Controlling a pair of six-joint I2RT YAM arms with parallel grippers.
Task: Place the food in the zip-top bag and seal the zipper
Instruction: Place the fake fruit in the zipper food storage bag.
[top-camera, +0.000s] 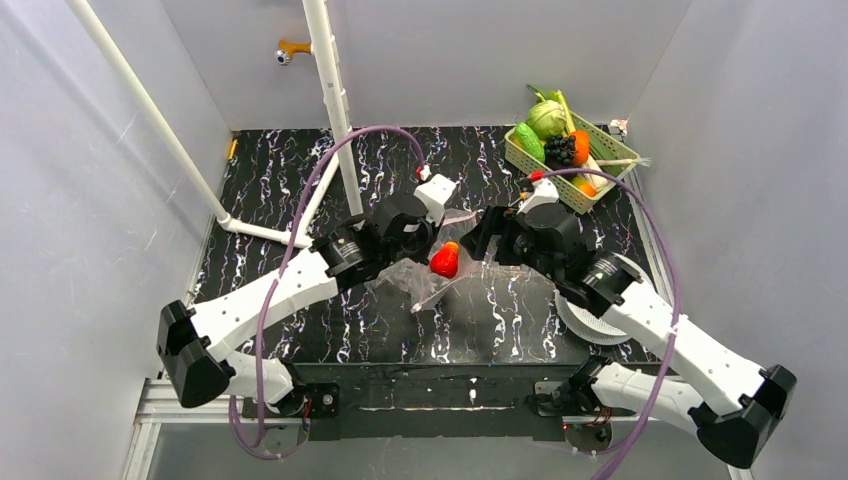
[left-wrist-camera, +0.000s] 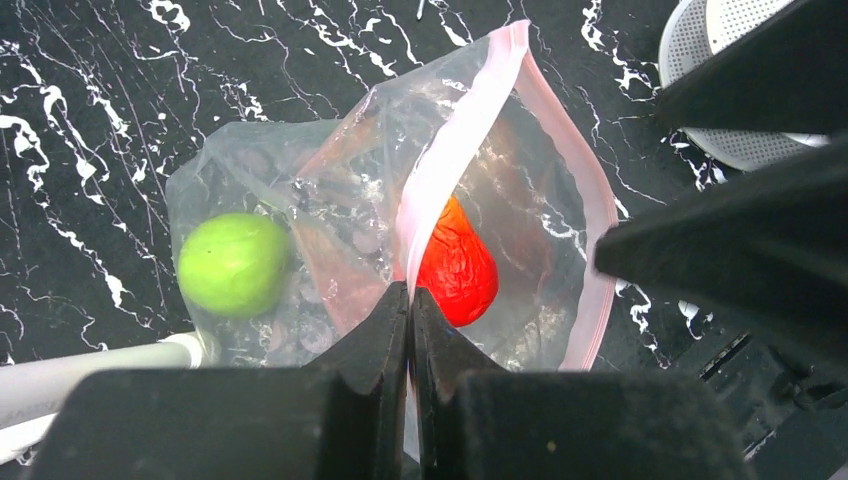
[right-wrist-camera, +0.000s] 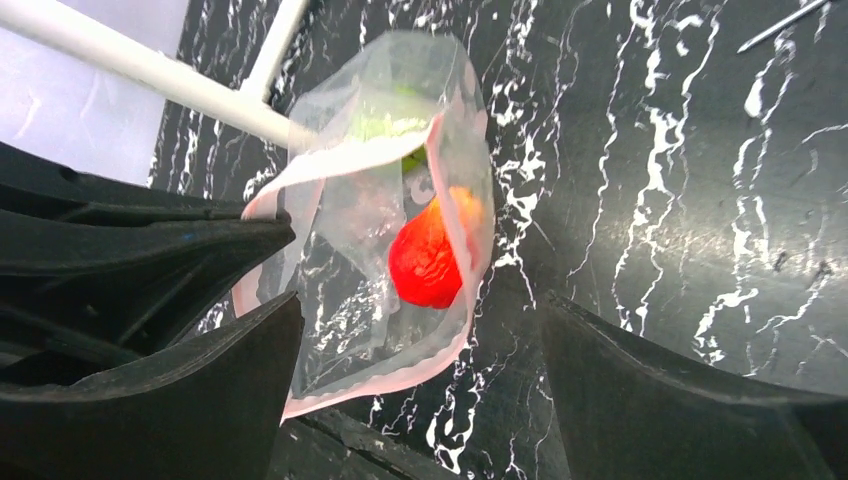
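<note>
Low in the left wrist view, the left pincer is pressed together on the zipper — the pink strip along the mouth of the zip-top bag. Past its tips the mouth gapes. A red-orange fruit lies inside at centre, and a round green piece shows through the plastic at left. In the right wrist view the right pincer is spread wide, with the bag's pink rim between its fingers.

From overhead, the bag sits at the centre of the dark marbled desk, between the two pincers. A white perforated disc lies under the right arm, right of centre. Farthest off, at upper right, a pale green basket holds a cabbage head, a dark grape bunch and other produce.
</note>
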